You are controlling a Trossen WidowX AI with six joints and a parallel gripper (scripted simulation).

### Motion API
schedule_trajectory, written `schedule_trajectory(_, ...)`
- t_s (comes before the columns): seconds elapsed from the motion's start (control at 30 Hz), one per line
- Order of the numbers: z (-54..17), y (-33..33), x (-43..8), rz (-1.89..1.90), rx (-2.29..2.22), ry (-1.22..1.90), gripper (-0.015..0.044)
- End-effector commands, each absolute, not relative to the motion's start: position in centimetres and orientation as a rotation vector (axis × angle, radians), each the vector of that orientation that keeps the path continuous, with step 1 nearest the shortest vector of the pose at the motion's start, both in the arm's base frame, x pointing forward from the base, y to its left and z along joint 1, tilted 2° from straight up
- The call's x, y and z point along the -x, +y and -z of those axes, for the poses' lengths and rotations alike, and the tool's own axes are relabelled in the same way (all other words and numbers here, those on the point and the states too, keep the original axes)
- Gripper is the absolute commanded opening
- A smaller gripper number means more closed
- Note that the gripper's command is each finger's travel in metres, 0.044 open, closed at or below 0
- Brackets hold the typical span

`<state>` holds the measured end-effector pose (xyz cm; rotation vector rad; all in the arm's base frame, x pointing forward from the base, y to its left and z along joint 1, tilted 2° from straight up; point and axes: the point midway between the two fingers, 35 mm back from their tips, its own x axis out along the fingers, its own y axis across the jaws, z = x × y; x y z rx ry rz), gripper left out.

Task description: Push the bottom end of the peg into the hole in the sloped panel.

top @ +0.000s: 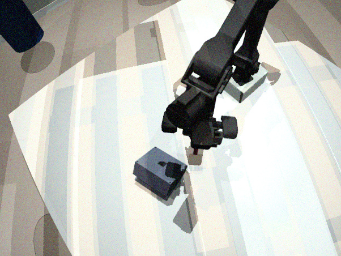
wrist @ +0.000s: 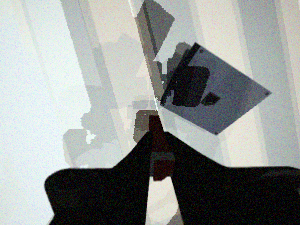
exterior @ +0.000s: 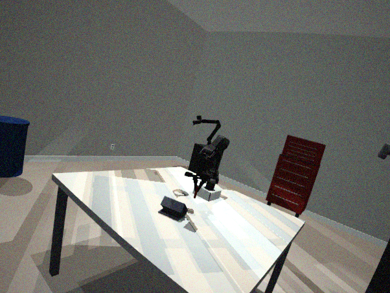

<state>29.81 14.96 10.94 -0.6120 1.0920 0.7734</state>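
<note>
The dark red peg (top: 195, 152) (exterior: 195, 195) (wrist: 156, 128) is held off the table, its lower end sticking out past the fingertips. My gripper (exterior: 196, 189) (wrist: 157, 135) is shut on it; in the top view the gripper body mostly hides the fingers. The blue-grey sloped panel (top: 150, 165) (exterior: 173, 206) (wrist: 240, 94) is beside the peg, to its left in the top view and ahead to the right in the wrist view. Its small dark hole (top: 162, 163) (wrist: 211, 98) is empty, next to a dark shadow on the face. The peg and panel are apart. The hole's exact outline is unclear.
The pale block (top: 253, 86) (exterior: 214, 195) under the arm's base stands on the striped table (top: 107, 136) (exterior: 146, 230). A blue bin (top: 20, 25) (exterior: 11, 149) and a red cabinet (exterior: 296, 172) stand off the table. Shadows fall around the panel.
</note>
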Motion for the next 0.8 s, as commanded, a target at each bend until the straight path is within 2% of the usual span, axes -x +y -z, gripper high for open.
schedule_trajectory(0.0, -11.0, 14.5, -30.0, -0.750, 0.571, 1.081, 0.0000)
schedule_trajectory(0.77, -11.7, 11.7, -31.5, -0.609, 0.383, 0.994, 0.0000)
